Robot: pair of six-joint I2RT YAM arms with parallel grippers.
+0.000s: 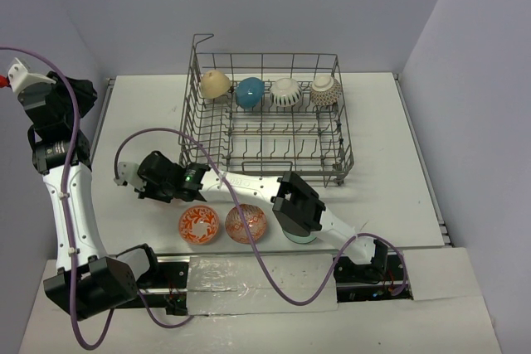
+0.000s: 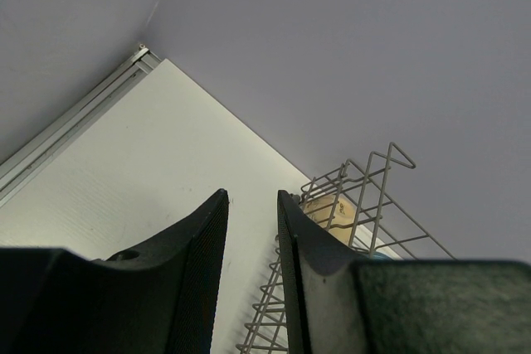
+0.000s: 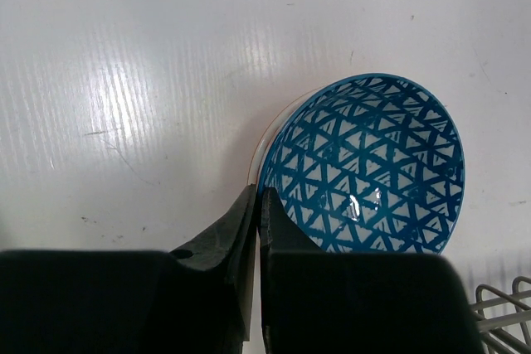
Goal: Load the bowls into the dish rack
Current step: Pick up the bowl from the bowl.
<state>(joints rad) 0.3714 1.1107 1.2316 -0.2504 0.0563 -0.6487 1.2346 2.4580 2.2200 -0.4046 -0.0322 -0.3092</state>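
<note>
The grey wire dish rack [image 1: 265, 159] stands at the back, with a tan bowl [image 1: 215, 83], a teal-blue bowl [image 1: 249, 91], a white striped bowl [image 1: 286, 93] and a pale patterned bowl [image 1: 323, 90] along its far row. My right gripper [image 3: 259, 192] is shut on the rim of a blue-white patterned bowl [image 3: 369, 163], left of the rack [image 1: 123, 170]. A pale, orange-edged rim [image 3: 267, 137] peeks out behind it. Two orange-red patterned bowls [image 1: 199, 224] [image 1: 246, 224] sit on the table. A pale green bowl [image 1: 300, 236] lies partly under the right arm. My left gripper [image 2: 251, 205] is open and empty, raised at the far left.
The rack's corner and the tan bowl show in the left wrist view [image 2: 332, 205]. The white table [image 1: 390, 188] ends at a rail on the left [image 1: 101, 113] and walls behind and to the right. The arm bases and purple cables lie along the near edge.
</note>
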